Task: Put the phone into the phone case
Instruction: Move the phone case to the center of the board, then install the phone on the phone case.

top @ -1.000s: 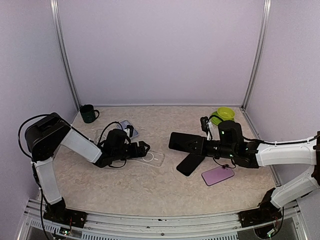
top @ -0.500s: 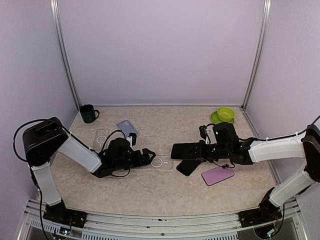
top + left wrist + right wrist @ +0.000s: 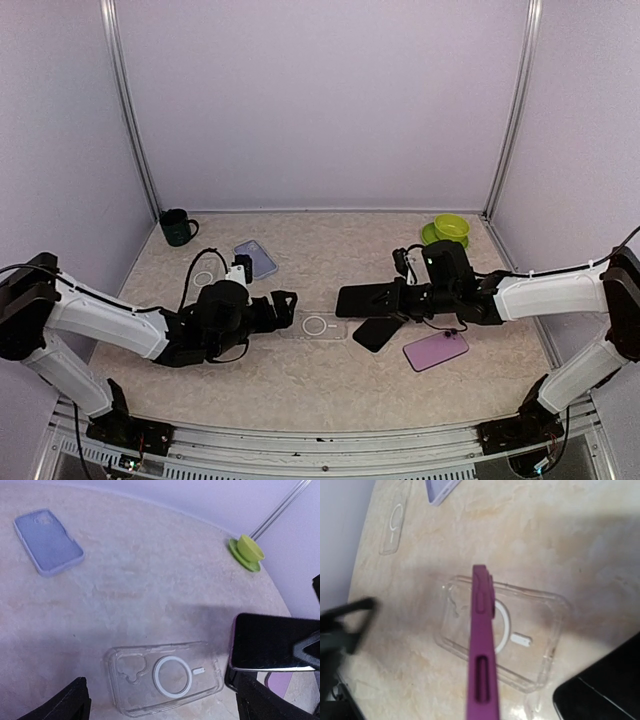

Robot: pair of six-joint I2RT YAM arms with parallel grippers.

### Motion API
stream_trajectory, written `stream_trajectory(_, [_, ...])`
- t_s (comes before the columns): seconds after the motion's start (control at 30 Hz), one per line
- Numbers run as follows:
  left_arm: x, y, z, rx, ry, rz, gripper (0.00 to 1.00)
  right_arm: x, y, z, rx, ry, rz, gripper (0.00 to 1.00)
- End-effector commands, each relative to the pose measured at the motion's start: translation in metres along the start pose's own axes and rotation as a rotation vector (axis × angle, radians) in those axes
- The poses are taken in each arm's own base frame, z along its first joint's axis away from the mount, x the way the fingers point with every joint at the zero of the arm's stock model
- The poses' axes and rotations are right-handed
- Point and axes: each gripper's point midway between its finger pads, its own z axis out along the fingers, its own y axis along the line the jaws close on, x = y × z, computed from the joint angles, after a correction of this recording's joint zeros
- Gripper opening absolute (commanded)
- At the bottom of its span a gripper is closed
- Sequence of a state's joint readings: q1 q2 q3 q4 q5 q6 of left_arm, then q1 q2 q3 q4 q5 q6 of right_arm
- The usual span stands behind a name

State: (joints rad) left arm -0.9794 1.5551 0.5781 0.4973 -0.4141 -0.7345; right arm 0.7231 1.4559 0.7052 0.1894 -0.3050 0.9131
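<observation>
A clear phone case (image 3: 318,325) with a white ring lies flat at mid table; it also shows in the left wrist view (image 3: 165,675) and the right wrist view (image 3: 520,630). My left gripper (image 3: 283,302) is open and empty just left of the case, its fingers (image 3: 67,705) a little above the table. My right gripper (image 3: 398,298) is shut on a purple phone (image 3: 362,298) with a dark screen, held a little above the table at the case's right end. The phone shows edge-on over the case in the right wrist view (image 3: 482,655).
A black phone (image 3: 378,332) and a purple case (image 3: 435,350) lie under and beside the right arm. A lavender case (image 3: 257,260) and a second clear case (image 3: 205,275) lie at the left. A green cup on a saucer (image 3: 450,228) and a dark mug (image 3: 178,227) stand at the back.
The clear case slid right to mid table with my left gripper, which then drew back left off it. My right gripper lowered the phone slightly.
</observation>
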Motion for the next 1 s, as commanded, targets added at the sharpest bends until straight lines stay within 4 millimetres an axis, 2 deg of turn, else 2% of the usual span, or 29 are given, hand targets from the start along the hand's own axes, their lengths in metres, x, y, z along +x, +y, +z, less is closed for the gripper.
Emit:
stream_trajectory(0.0, [-0.048,0.006,-0.039,-0.122,-0.223,0.074,0.99,-0.020,0.018,-0.007,-0.037,-0.061,-0.038,0.00])
stream_trajectory(0.13, [-0.080,-0.006,-0.074,-0.066,-0.338,0.046,0.99,-0.021,0.017,-0.007,-0.034,-0.068,-0.043,0.00])
stream_trajectory(0.3, [-0.097,-0.010,-0.106,-0.025,-0.425,0.043,0.99,-0.021,0.017,-0.007,-0.035,-0.072,-0.053,0.00])
stream_trajectory(0.47, [-0.108,-0.012,-0.129,-0.073,-0.506,0.096,0.99,-0.022,0.018,-0.009,-0.037,-0.076,-0.060,0.00])
stream_trajectory(0.57, [-0.116,-0.009,-0.134,-0.094,-0.548,0.091,0.99,-0.021,0.017,-0.009,-0.033,-0.076,-0.062,0.00])
stream_trajectory(0.67, [-0.118,0.017,-0.134,-0.250,-0.596,0.013,0.99,-0.021,0.016,-0.009,-0.029,-0.078,-0.063,0.00])
stream_trajectory(0.73, [-0.117,0.024,-0.130,-0.306,-0.588,0.022,0.99,-0.021,0.015,-0.008,-0.027,-0.076,-0.064,0.00])
stream_trajectory(0.9, [-0.112,0.010,-0.112,-0.212,-0.515,0.106,0.99,-0.021,0.015,-0.006,-0.022,-0.068,-0.071,0.00])
stream_trajectory(0.97, [-0.107,0.005,-0.111,-0.149,-0.509,0.130,0.99,-0.021,0.017,-0.003,-0.027,-0.054,-0.074,0.00])
